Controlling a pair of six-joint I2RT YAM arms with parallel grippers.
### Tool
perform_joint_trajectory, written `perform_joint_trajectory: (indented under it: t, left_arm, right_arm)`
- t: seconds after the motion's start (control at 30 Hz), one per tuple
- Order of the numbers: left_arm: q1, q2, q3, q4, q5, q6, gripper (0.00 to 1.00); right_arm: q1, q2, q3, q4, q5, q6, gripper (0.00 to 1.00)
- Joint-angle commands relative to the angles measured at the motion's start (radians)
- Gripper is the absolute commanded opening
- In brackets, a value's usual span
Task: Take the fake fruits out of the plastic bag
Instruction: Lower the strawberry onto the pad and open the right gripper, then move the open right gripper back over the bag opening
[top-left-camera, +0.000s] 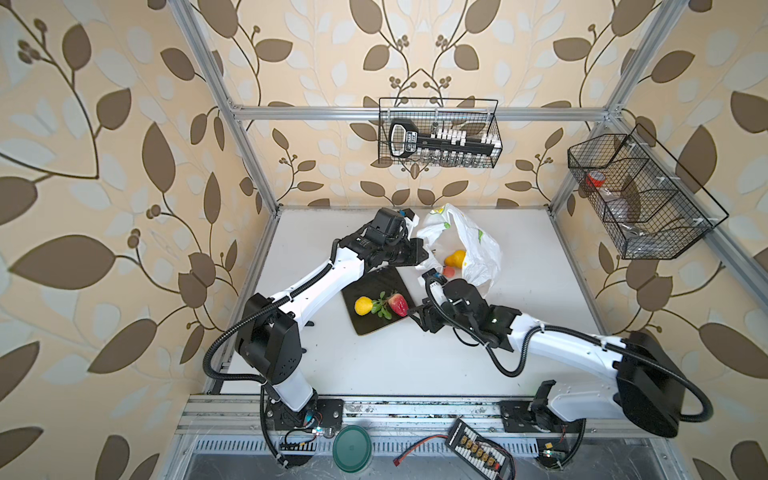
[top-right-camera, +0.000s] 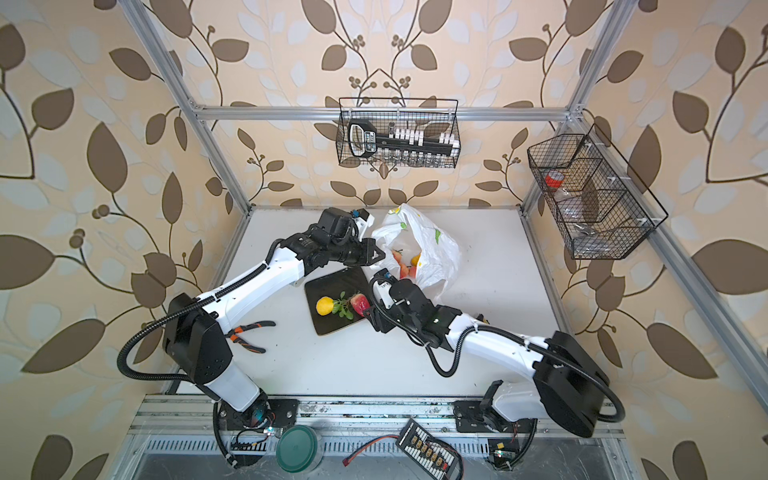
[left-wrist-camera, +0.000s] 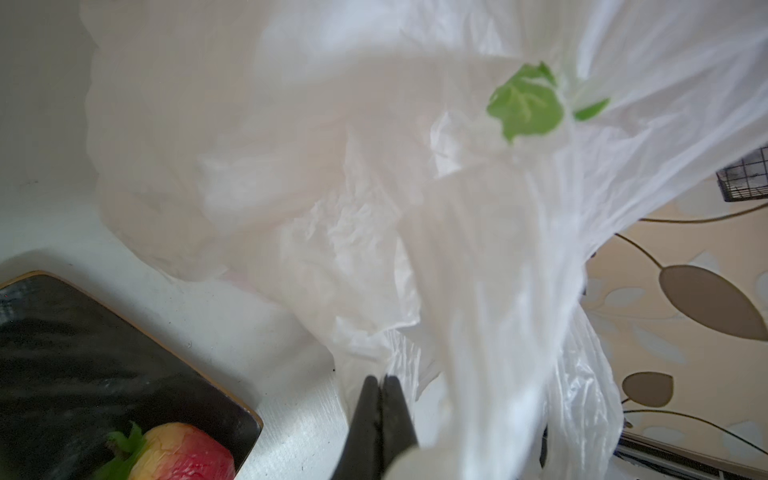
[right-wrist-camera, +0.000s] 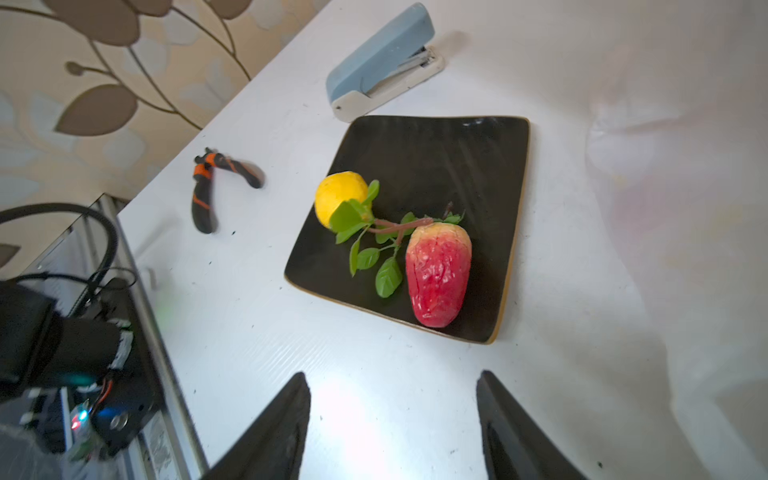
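At rear of tabletop (top-left-camera: 374, 365), left end effector (left-wrist-camera: 380, 380) pinched tight on film of plastic bag (top-left-camera: 469, 241), holding its mouth up; right end effector (right-wrist-camera: 392, 374) jaws apart, empty, just beside dark tray (right-wrist-camera: 457, 141); fake fruits: yellow one (right-wrist-camera: 338, 195), red one (right-wrist-camera: 438, 274), leafy sprig (right-wrist-camera: 388, 276) on tray; yellow piece (top-left-camera: 456, 257), pink piece (top-left-camera: 449, 271) in bag mouth.

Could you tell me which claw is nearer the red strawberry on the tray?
Right. The right claw is open just short of the strawberry; the left claw pinches the plastic bag beyond the tray.
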Motion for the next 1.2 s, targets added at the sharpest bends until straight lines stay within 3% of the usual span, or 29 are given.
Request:
perform_joint_trajectory:
  t: [0.0, 0.23, 0.47, 0.6, 0.77, 0.93, 1.17]
  left_arm:
    - [-0.002, -0.023, 0.016, 0.006, 0.011, 0.014, 0.00]
    - [-0.004, -0.046, -0.009, 0.011, 0.009, 0.003, 0.00]
    - [-0.014, -0.085, -0.046, 0.011, 0.003, -0.003, 0.00]
    - [-0.026, -0.107, -0.068, 0.007, -0.003, -0.007, 0.00]
    - [-0.038, -0.133, -0.084, -0.001, -0.016, -0.006, 0.00]
    - [-0.042, -0.151, -0.091, -0.005, -0.032, -0.009, 0.00]
    - [-0.042, -0.172, -0.102, -0.017, -0.080, -0.026, 0.00]
  right_arm:
    - [0.000, -0.101, -0.017, -0.071, -0.047, -0.178, 0.60]
    - [-0.015, -0.219, 0.091, -0.198, 0.184, -0.291, 0.43]
    - [-0.106, -0.145, 0.192, -0.220, 0.384, -0.424, 0.33]
    - [-0.183, -0.026, 0.262, -0.225, 0.425, -0.429, 0.30]
    - [-0.192, 0.086, 0.289, -0.183, 0.443, -0.495, 0.29]
    - [-0.209, 0.145, 0.257, -0.137, 0.398, -0.530, 0.30]
    - [-0.264, 0.178, 0.169, -0.095, 0.427, -0.549, 0.31]
